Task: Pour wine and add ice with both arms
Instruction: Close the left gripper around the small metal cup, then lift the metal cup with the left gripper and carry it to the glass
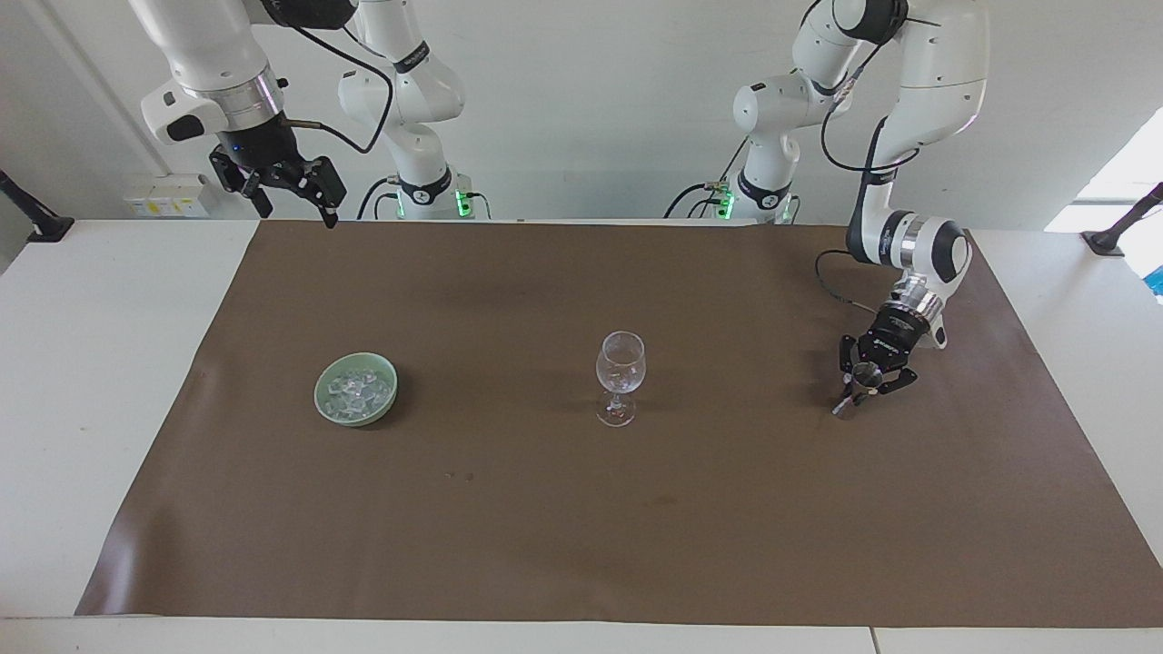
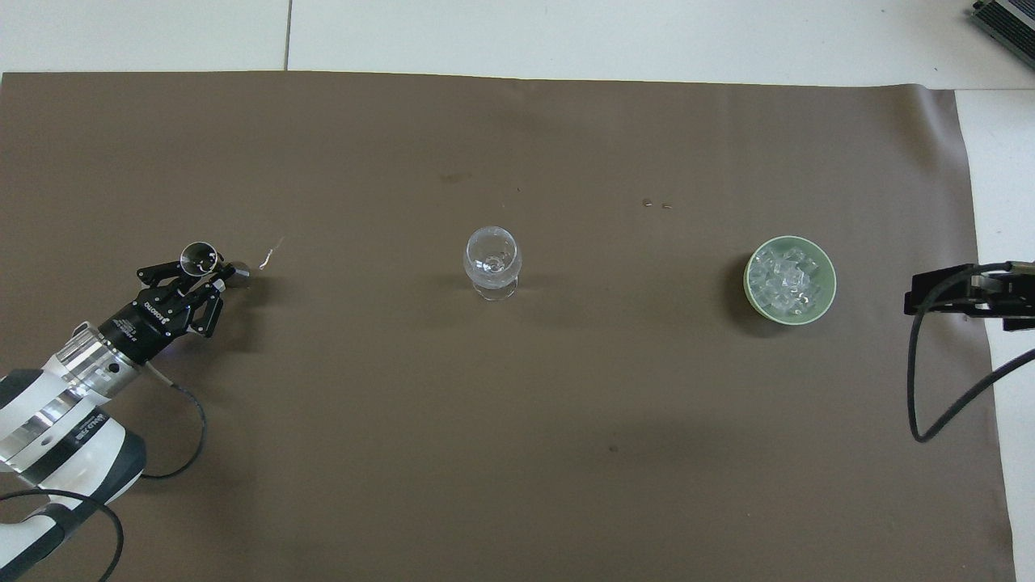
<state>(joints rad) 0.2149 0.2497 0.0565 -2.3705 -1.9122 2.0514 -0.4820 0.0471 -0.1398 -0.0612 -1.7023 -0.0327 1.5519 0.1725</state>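
Left pincer (image 1: 861,383) low at the left arm's end of the brown mat (image 1: 581,545), clenched on a small silver metal jigger (image 2: 197,258). Right pincer (image 1: 289,198) released, held high, waiting. Clear glassy ice cubes (image 1: 355,388) kept in a pale green bowl (image 1: 325,407); clear stemmed wine glass (image 1: 620,374) upright mid-bench.

A white table (image 1: 109,381) fills the frame, covered mostly by a brown mat (image 1: 581,527). On the mat, a green bowl (image 1: 327,406) sits left of centre, a wine glass (image 1: 620,377) at the middle, and a small metal cup (image 1: 849,401) at centre right.
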